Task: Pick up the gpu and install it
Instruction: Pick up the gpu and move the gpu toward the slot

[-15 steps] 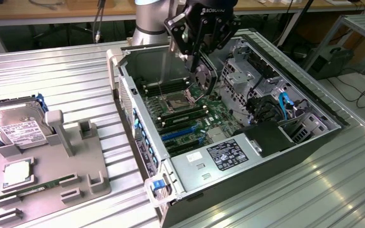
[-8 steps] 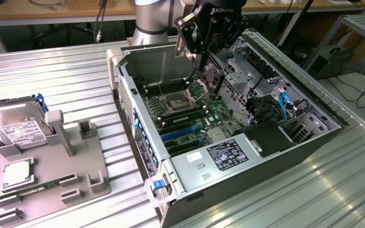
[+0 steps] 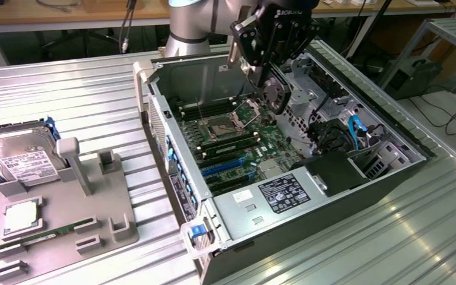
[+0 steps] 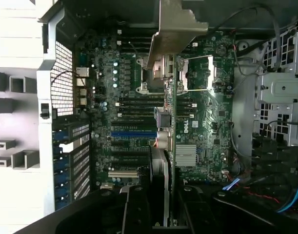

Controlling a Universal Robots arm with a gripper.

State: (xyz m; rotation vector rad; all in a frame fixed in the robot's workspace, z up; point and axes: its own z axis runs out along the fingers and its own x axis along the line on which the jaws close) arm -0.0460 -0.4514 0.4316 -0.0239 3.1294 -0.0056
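My gripper (image 3: 263, 71) hangs over the open computer case (image 3: 386, 178), shut on the gpu (image 3: 276, 97). The gpu is a dark card with a round fan, held upright below the fingers and above the motherboard (image 3: 236, 142). In the wrist view the gpu (image 4: 169, 126) runs edge-on as a thin strip out from my gripper (image 4: 163, 214), with its silvery bracket (image 4: 175, 24) at the far end. It floats over the motherboard (image 4: 202, 122), beside the blue expansion slots (image 4: 131, 132) and apart from them. The same blue slots (image 3: 224, 167) lie below the card, toward the exterior view's left.
A grey fixture tray (image 3: 109, 231) on the exterior view's left carries a hard drive (image 3: 22, 157), a processor chip (image 3: 22, 217) and a green memory stick (image 3: 46, 234). Inside the case are the power supply (image 3: 291, 193), blue cables (image 3: 355, 127) and the processor socket (image 3: 216, 127).
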